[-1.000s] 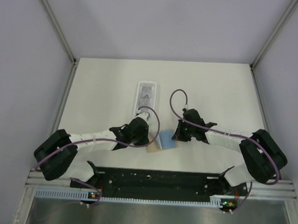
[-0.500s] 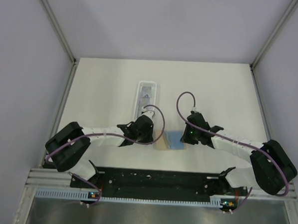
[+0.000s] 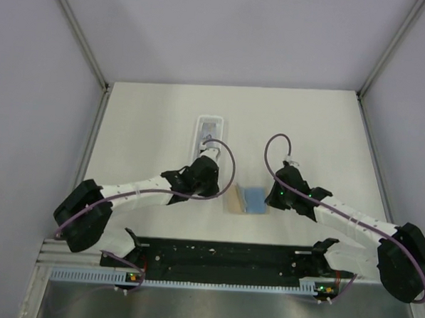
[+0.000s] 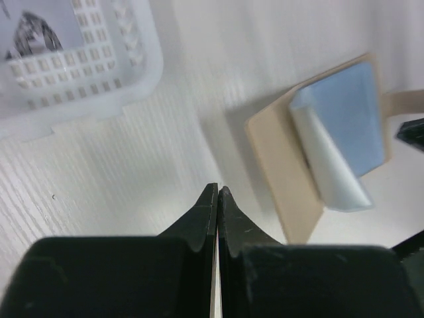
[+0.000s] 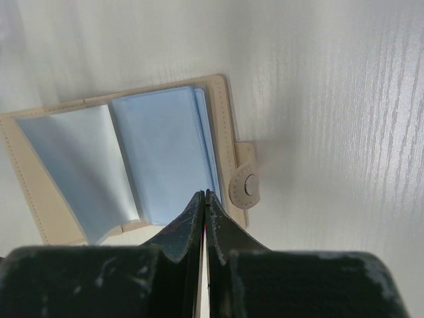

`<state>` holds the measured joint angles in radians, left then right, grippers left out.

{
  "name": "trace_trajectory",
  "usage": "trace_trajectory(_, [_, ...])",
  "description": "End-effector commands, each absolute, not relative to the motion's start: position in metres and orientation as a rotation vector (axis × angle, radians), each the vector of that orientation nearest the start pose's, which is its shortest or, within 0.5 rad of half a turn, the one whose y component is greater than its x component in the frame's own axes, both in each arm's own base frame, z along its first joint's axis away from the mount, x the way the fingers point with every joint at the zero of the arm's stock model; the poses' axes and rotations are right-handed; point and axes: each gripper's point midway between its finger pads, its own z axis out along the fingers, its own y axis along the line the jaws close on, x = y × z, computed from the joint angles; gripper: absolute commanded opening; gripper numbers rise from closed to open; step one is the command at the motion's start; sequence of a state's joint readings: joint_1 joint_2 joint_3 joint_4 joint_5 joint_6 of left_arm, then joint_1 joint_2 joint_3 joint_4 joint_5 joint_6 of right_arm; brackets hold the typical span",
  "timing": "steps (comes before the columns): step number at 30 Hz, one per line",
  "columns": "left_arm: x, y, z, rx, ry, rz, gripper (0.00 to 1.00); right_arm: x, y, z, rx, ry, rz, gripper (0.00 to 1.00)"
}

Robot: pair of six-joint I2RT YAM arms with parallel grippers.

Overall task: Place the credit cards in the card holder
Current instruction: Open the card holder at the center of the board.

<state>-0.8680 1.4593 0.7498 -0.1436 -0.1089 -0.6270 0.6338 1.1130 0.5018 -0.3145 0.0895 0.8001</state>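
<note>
The card holder (image 3: 249, 200) lies open on the white table, tan outside and light blue inside. In the right wrist view the card holder (image 5: 165, 152) has its snap tab (image 5: 246, 184) at its right edge. My right gripper (image 3: 270, 197) is shut and empty, and its tips (image 5: 205, 193) sit at the right edge of the blue pages. My left gripper (image 3: 214, 176) is shut and empty, over bare table left of the card holder (image 4: 344, 119). One of the credit cards (image 4: 33, 26), pale with a dark mark, lies in the clear tray (image 4: 99, 86).
The long clear plastic tray (image 3: 210, 123) stands just beyond the left gripper. Grey walls close off the table on the left, right and far sides. The black arm mount (image 3: 229, 256) runs along the near edge.
The card holder has shifted to the right and still lies open. The right gripper has drawn back to the right. The left gripper has risen toward the tray. Both stayed shut.
</note>
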Motion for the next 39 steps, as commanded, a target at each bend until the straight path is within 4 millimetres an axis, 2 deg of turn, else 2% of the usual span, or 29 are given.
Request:
trace_trajectory(1, [0.256,-0.291,0.137,0.167,2.250,-0.647,0.00,0.212,0.169,0.049,0.272,2.496,0.498,0.00])
trace_trajectory(6, [0.268,-0.316,0.176,0.237,2.134,-0.745,0.00,0.218,0.172,0.063,0.238,2.424,0.541,0.00])
trace_trajectory(11, [0.266,-0.358,0.187,0.342,2.100,-0.925,0.00,0.221,0.174,0.071,0.200,2.400,0.554,0.00])
trace_trajectory(14, [0.265,-0.375,0.183,0.367,2.108,-0.972,0.00,0.220,0.175,0.070,0.187,2.401,0.563,0.00])
trace_trajectory(18, [0.258,-0.392,0.163,0.402,2.154,-0.996,0.00,0.220,0.174,0.071,0.176,2.390,0.578,0.00])
trace_trajectory(20, [0.254,-0.397,0.156,0.416,2.169,-0.997,0.00,0.220,0.172,0.071,0.181,2.379,0.578,0.00])
trace_trajectory(23, [0.249,-0.405,0.148,0.430,2.183,-1.007,0.00,0.220,0.169,0.075,0.196,2.348,0.586,0.10])
trace_trajectory(29, [0.241,-0.417,0.136,0.467,2.212,-1.017,0.00,0.221,0.172,0.077,0.188,2.335,0.628,0.08])
trace_trajectory(31, [0.238,-0.420,0.131,0.480,2.221,-1.018,0.00,0.222,0.174,0.075,0.189,2.342,0.639,0.00])
trace_trajectory(39, [0.227,-0.413,0.108,0.518,2.275,-0.984,0.00,0.223,0.183,0.067,0.177,2.374,0.667,0.00])
